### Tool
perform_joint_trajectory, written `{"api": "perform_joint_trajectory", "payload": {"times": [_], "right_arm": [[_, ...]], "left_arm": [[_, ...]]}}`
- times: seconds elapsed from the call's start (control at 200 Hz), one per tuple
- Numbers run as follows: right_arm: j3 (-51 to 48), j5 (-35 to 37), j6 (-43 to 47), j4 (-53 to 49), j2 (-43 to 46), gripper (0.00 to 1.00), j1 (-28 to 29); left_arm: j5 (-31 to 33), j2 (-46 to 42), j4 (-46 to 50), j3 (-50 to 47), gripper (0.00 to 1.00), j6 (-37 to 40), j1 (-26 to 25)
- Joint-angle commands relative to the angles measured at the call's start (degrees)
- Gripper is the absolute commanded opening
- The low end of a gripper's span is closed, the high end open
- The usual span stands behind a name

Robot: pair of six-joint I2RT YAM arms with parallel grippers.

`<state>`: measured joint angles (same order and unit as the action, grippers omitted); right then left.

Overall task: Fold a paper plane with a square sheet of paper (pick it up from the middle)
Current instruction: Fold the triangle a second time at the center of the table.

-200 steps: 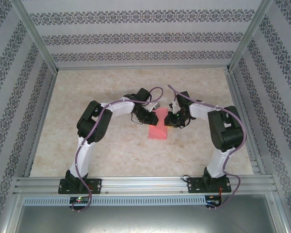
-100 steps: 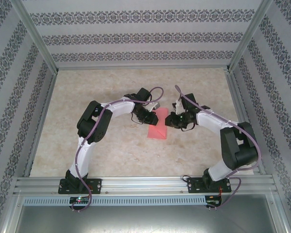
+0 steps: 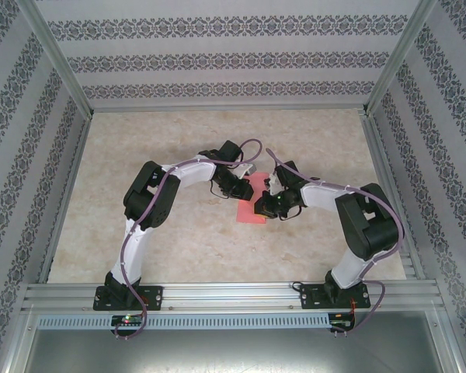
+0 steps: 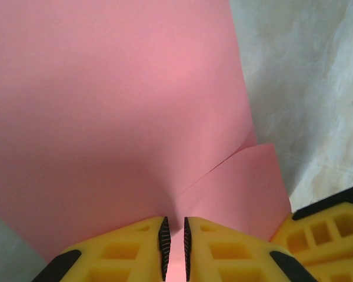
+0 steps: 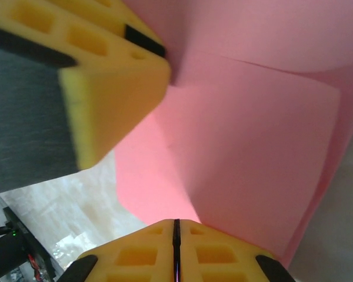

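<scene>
A beige marbled tabletop (image 3: 179, 241) sits between floral-striped wallpapered walls (image 3: 217, 58) and aluminium frame rails (image 3: 233, 294), evenly lit.

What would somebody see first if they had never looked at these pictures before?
The bright pink paper, partly folded, jumps out first in the middle of the pale table. The left arm and the right arm bend in toward it from either side. Up close, the left gripper rests on the paper with its yellow fingers slightly apart, and the right gripper is shut right at the paper's edge.
</scene>
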<state>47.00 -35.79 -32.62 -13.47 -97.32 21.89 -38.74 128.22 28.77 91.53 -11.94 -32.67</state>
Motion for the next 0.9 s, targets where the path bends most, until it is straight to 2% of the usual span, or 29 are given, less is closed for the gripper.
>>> {"api": "perform_joint_trajectory", "payload": {"times": [0.0,0.495,0.894], "right_arm": [[1.5,1.6,2.0,-0.5,-1.2,0.09,-0.2],[-3.2,1.2,2.2,1.4,-1.6,0.09,-1.0],[-9.5,0.2,0.2,4.0,2.1,0.08,-1.5]], "left_arm": [[9.1,4.8,4.2,-2.2,0.2,1.1,0.4],[10.3,5.5,5.2,-1.3,0.2,1.5,0.7],[10.9,6.0,5.9,-1.1,0.2,2.0,1.1]]}}
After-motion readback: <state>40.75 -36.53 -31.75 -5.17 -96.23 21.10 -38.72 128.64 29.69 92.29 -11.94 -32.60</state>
